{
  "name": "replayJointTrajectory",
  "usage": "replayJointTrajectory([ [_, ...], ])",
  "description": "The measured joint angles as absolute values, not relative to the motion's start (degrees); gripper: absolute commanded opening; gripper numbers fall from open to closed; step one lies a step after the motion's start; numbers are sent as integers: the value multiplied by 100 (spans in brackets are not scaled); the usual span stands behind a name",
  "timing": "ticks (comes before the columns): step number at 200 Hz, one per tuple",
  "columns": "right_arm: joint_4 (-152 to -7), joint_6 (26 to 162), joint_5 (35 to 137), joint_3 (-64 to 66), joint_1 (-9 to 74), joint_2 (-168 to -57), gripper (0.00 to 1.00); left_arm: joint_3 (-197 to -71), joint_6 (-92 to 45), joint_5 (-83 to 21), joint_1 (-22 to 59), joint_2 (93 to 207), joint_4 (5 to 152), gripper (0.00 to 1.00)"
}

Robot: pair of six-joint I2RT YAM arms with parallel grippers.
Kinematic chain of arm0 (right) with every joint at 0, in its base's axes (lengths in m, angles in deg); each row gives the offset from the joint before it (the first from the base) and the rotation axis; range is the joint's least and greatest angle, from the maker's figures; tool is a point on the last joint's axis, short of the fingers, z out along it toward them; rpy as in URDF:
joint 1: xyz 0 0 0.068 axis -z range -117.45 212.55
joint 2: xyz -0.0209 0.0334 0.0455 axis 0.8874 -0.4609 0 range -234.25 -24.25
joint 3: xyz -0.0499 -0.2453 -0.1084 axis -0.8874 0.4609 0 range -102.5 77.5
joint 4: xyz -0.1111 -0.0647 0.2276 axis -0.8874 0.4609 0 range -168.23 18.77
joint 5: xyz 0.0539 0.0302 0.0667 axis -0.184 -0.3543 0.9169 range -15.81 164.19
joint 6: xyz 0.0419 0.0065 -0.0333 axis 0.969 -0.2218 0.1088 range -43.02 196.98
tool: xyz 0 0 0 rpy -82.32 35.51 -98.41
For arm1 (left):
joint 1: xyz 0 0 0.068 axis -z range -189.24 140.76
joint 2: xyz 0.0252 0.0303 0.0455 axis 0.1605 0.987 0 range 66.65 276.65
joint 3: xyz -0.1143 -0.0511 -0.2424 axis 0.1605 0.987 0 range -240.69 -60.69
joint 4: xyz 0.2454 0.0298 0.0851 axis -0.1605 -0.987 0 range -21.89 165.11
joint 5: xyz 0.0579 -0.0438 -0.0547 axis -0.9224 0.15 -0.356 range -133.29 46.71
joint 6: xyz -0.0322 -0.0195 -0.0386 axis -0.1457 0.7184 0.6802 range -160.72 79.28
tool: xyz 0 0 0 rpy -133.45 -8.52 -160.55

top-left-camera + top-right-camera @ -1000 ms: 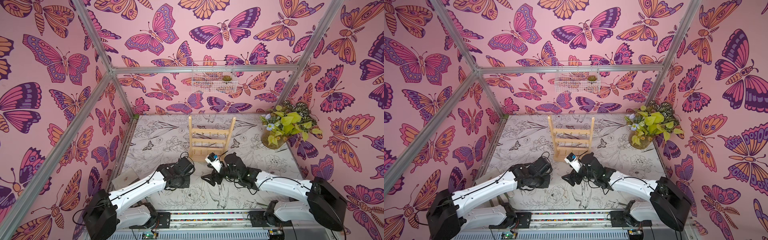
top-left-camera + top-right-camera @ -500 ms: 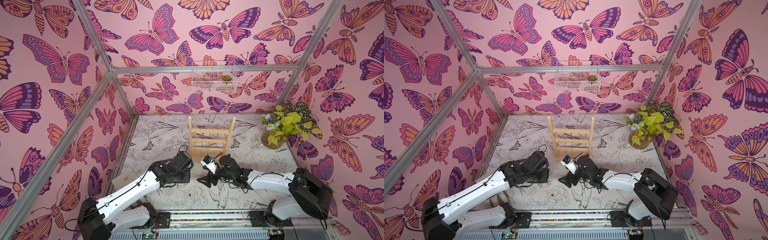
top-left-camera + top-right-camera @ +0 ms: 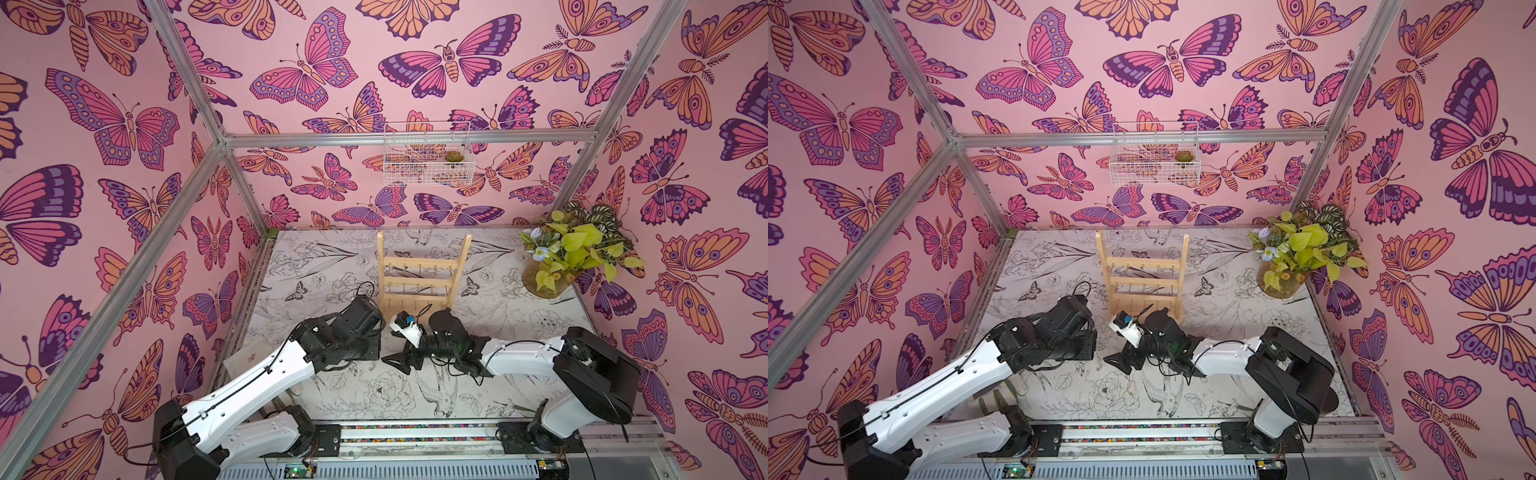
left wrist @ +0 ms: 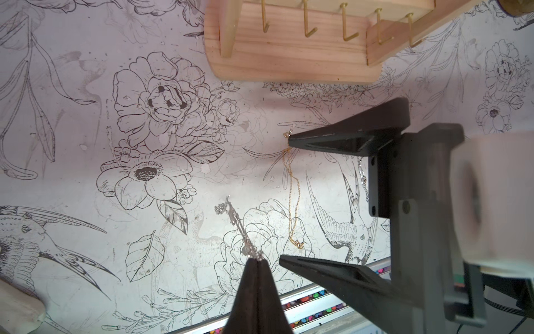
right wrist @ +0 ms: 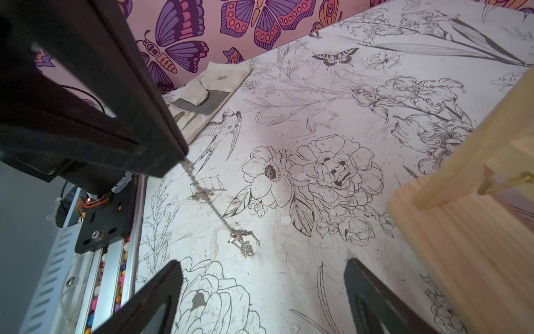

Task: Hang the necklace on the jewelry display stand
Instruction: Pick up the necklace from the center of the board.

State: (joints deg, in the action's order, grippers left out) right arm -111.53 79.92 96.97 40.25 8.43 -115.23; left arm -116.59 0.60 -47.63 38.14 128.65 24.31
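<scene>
lying on the table below the wide-open right gripper (image 4: 284, 199), the thread-thin gold necklace (image 4: 290, 211) is not yet on the pale wooden ladder stand (image 4: 289, 52), while the left gripper (image 4: 256, 260) pinches a silver chain (image 4: 239, 228).

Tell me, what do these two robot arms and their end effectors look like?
The left arm and right arm have smooth white shells between bulky black joints, with thin black cables running alongside. A small white block with a blue spot sits at the right wrist. The left end effector and right end effector are matte black, with wedge-shaped fingers tapering to points.
</scene>
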Motion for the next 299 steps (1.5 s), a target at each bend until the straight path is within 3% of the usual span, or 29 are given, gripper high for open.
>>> replayJointTrajectory([
  [85,-11574,7865,10041,3813,650,-11954,85,-11962,-84,-4761,3814,12865,2387,0],
  [170,-12042,7871,10239,3585,650,-12251,41,-12161,-114,-4759,3814,12865,2378,0],
  [299,-12217,8083,10386,3585,648,-12273,8,-12163,-127,-4761,3803,12865,2361,0],
])
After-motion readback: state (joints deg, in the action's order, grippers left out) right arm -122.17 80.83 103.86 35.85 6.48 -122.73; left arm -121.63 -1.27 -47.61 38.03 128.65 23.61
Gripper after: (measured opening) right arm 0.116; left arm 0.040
